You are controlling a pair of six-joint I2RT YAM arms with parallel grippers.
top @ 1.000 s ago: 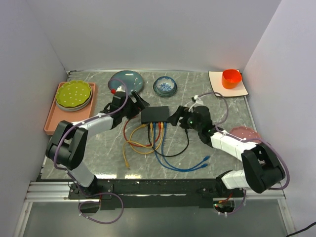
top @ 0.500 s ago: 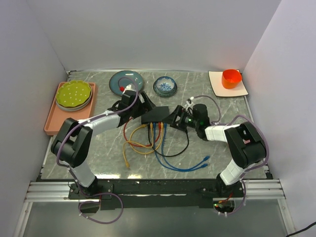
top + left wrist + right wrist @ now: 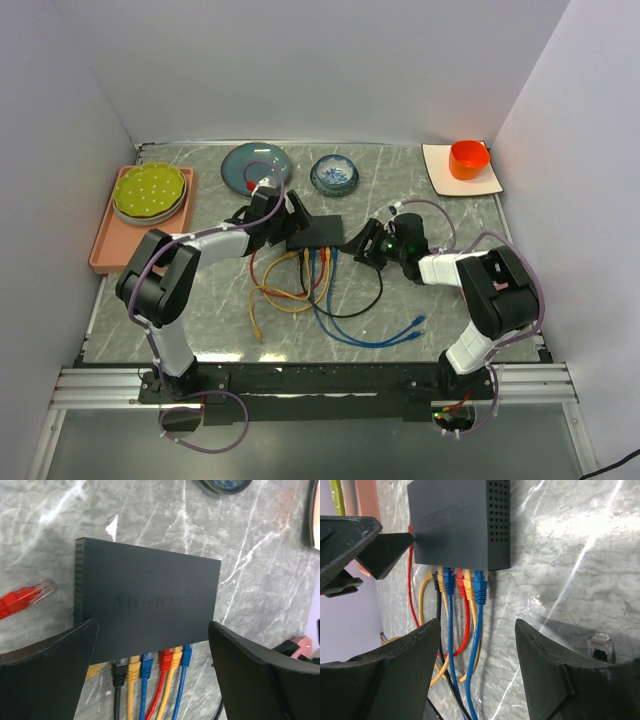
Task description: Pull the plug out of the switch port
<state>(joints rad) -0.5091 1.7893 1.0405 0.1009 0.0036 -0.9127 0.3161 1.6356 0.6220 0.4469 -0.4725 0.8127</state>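
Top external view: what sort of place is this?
Likely a lab robot test cell: plain white walls box in a marble-look table holding props: a blue plate, an orange cup and the switch.

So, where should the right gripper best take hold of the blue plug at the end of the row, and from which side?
Probably on the moulded boot of the blue plug, just outside the switch. The right gripper should come from the cable side, one finger on the free outer flank. The neighbouring plug crowds the inner flank, so space is tight.
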